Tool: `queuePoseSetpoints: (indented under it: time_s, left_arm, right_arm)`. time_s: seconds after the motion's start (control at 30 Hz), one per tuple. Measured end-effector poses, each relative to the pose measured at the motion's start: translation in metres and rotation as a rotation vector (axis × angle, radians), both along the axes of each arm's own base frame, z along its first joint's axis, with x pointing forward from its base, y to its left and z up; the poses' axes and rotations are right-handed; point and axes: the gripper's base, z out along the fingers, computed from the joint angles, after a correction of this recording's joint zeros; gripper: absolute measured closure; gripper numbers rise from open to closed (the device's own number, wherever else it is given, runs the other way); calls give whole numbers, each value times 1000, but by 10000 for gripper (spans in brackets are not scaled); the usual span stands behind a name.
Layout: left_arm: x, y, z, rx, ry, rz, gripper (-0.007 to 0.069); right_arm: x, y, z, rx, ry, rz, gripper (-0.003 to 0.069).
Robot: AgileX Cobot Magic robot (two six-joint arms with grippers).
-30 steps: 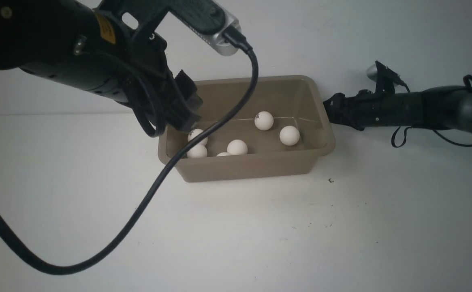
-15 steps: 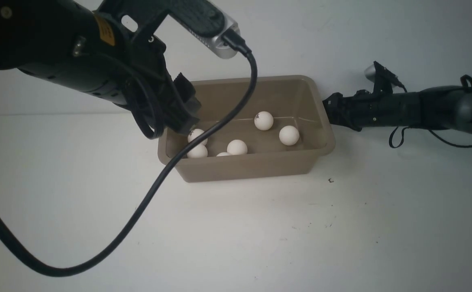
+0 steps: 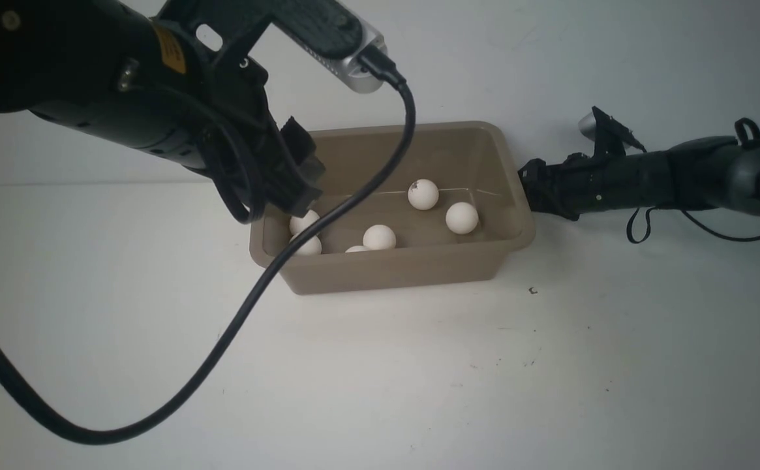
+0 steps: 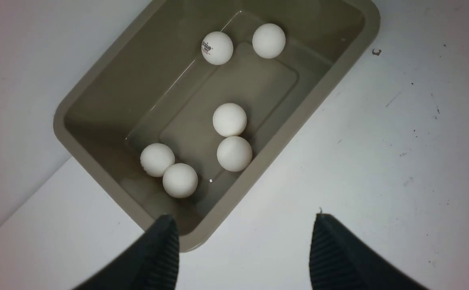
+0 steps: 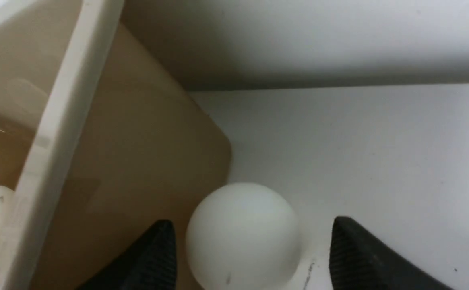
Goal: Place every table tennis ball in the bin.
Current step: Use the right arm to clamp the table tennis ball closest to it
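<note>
Our right gripper point(image 5: 250, 251) is open wide, and one ball point(image 5: 243, 235) sits on the table point(image 5: 379, 161) between its two black fingers point(image 5: 363, 257), not squeezed by them. This ball lies outside the bin point(image 5: 137, 161), right beside its outer wall. Our left gripper point(image 4: 244, 249) is open too and holds nothing; it hangs above the left end of the bin point(image 3: 393, 274). Below it we count six balls in the bin point(image 4: 97, 137): two touching point(image 4: 180, 180) near the corner, two more point(image 4: 229, 119) close together by the near wall, and two at the far end, one of them with a small dark logo point(image 4: 217, 48).
</note>
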Motion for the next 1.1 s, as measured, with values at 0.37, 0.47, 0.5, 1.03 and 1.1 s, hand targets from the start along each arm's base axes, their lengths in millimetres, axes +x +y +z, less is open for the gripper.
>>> queuePoseSetpoints:
  time_s: [0.37, 0.47, 0.5, 1.03, 1.1]
  left_arm:
    - [0, 0, 0, -3, -5, 0, 228]
    - [1, -1, 2, -11, -20, 0, 228]
    - [1, -1, 2, -12, -21, 0, 228]
    - [2, 0, 2, 2, -31, 2, 228]
    - [2, 0, 2, 3, -32, 2, 228]
  right_arm:
    - [0, -1, -2, -13, 3, -6, 350]
    - [1, -1, -2, -24, -9, -1, 349]
    - [1, -2, -2, -31, -16, 0, 349]
    - [2, -22, 15, -51, -57, -2, 349]
    - [1, -25, 25, -56, -77, -1, 349]
